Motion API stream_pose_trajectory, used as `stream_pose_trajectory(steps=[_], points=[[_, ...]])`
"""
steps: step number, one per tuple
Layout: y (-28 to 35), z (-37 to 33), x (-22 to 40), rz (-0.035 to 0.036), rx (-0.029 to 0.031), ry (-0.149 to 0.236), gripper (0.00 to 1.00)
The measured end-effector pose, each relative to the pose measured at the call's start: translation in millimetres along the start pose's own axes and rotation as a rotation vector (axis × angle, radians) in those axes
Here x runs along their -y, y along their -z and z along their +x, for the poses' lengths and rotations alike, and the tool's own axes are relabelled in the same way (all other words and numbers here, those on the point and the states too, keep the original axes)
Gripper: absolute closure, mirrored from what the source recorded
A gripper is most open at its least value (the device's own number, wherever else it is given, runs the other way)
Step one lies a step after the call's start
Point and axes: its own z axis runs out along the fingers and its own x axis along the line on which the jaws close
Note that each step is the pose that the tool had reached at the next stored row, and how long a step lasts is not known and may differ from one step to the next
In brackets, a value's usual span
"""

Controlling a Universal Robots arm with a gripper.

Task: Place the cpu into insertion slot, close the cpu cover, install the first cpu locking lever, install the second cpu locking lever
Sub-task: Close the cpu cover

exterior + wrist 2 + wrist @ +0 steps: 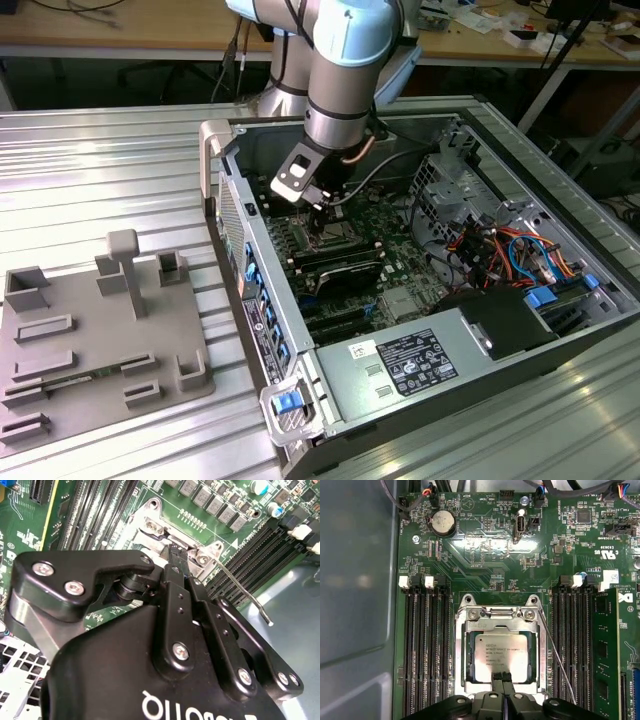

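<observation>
the gripper, its two black fingertips pressed together with nothing seen between them, sits at the edge of the cpu farthest from the cover's hinge. the square chip lies flat and face up in the insertion slot, its sides parallel to the long black memory slots flanking it. the cpu cover, a thin silvery metal frame, lies down around the matte grey chip. a thin wire locking lever slants away from one socket corner, over the green motherboard inside the open computer case.
</observation>
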Motion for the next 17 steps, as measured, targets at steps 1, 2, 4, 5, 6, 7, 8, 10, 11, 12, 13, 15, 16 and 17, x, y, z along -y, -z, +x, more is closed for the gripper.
stream_pose_trajectory(steps=[1,2,4,5,6,7,8,10,11,12,13,15,16,17], points=[[5.5,-0.4,-0.2,0.0014,0.0029,0.000,0.89],[6.8,-0.4,-0.2,0.0015,0.0034,0.000,0.89],[7.3,-0.4,-0.2,0.0014,0.0035,0.000,0.89],[7.6,-0.5,-0.2,0.0016,0.0038,0.000,0.89],[9.1,-0.5,-0.3,0.0016,0.0042,0.000,0.89],[9.5,-0.5,-0.3,0.0016,0.0042,0.000,0.89],[10.3,-0.5,-0.4,0.0016,0.0043,0.000,0.89],[10.9,-0.5,-2.7,0.0015,0.0042,0.000,0.89],[10.7,-0.5,-5.3,0.0016,0.0042,0.000,0.89],[10.6,-0.6,-7.9,0.0016,0.0043,0.000,0.89],[10.2,-0.6,-13.3,0.0016,0.0043,0.000,0.89],[10.0,-0.7,-17.1,0.0016,0.0043,0.000,0.89],[10.0,-0.7,-17.2,0.0017,0.0043,0.000,0.89],[10.0,-0.7,-17.2,0.0018,0.0043,0.000,0.89]])
